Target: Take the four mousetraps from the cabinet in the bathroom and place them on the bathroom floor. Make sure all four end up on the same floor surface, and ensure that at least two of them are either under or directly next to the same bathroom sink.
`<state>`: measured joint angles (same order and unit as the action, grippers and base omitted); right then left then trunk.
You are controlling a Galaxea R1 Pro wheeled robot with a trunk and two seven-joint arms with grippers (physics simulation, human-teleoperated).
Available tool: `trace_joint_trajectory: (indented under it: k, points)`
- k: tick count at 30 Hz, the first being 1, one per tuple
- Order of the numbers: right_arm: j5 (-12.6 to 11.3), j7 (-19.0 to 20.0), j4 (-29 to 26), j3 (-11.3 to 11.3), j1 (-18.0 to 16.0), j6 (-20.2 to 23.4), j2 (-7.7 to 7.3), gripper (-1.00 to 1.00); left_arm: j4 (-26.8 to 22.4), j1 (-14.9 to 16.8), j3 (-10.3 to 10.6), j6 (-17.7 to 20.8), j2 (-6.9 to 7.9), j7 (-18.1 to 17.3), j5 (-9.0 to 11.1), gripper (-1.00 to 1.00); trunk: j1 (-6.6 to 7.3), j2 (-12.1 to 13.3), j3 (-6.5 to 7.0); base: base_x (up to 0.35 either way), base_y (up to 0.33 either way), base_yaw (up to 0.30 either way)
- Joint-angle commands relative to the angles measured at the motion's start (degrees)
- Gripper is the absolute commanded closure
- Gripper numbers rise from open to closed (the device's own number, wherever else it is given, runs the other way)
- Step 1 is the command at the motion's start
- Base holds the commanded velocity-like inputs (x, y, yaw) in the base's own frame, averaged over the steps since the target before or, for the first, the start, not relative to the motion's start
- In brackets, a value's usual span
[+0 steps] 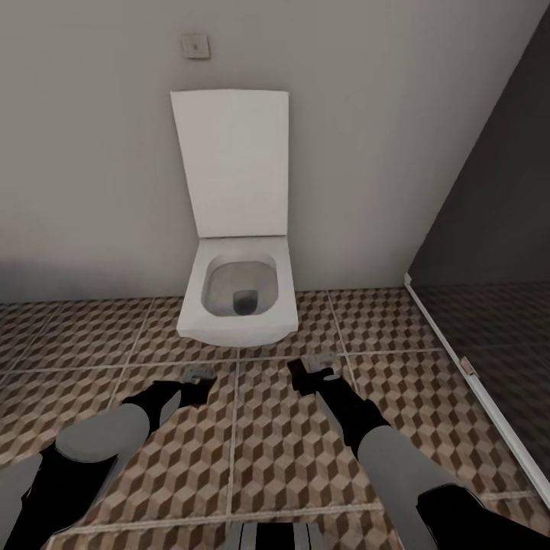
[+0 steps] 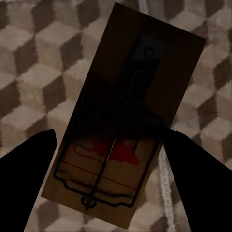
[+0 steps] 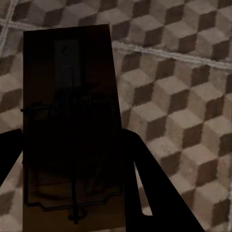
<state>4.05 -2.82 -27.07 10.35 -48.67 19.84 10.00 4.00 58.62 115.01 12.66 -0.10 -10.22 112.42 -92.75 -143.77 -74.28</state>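
Both arms reach forward over the bathroom floor [image 1: 283, 451], its tiles printed with brown and beige cubes. My left gripper [image 1: 197, 376] is shut on a mousetrap [image 2: 125, 121], a brown wooden board with dark wire and a red mark, held between the two black fingers [image 2: 26, 164] above the tiles. My right gripper [image 1: 317, 367] is shut on another mousetrap [image 3: 72, 111], a dark board gripped at its sides, also hanging over the floor [image 3: 183, 82]. In the head view the traps show as small dark brown pieces at the fingertips. The cabinet is out of view.
A white toilet [image 1: 238, 298] with its lid raised stands against the pale wall right ahead of the grippers. A dark shower screen with a white floor rail [image 1: 473, 382] runs along the right. Open tiled floor lies on both sides of the arms.
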Motion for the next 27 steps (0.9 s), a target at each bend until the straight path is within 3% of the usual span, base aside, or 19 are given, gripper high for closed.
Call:
trace_joint_trajectory:
  k: [1, 15, 20, 27]
  points:
    - [0.3, -0.4, -0.1, 0.2, 0.0, 0.4, 0.0, 1.0, 0.1, 0.0, 0.5, 0.3, -0.01, -0.3, 0.6, 1.0, -0.01, 0.0, -0.27, 0.0, 0.0, 0.0]
    - [0.3, -0.4, -0.1, 0.2, 0.0, 0.4, 0.0, 1.0, 0.1, 0.0, 0.5, 0.3, -0.05, -0.3, 0.6, 1.0, -0.37, -0.2, -3.37, 0.0, 0.0, 0.0]
    - [0.3, -0.4, -0.1, 0.2, 0.0, 0.4, 0.0, 1.0, 0.1, 0.0, 0.5, 0.3, -0.05, -0.3, 0.6, 1.0, -0.37, -0.2, -3.37, 0.0, 0.0, 0.0]
    - [0.2, -0.4, 0.0, 0.2, 0.0, 0.4, 0.0, 1.0, 0.1, 0.0, 0.5, 0.3, -0.06, -0.3, 0.6, 1.0, -0.55, -0.3, -4.92, 0.0, 0.0, 0.0]
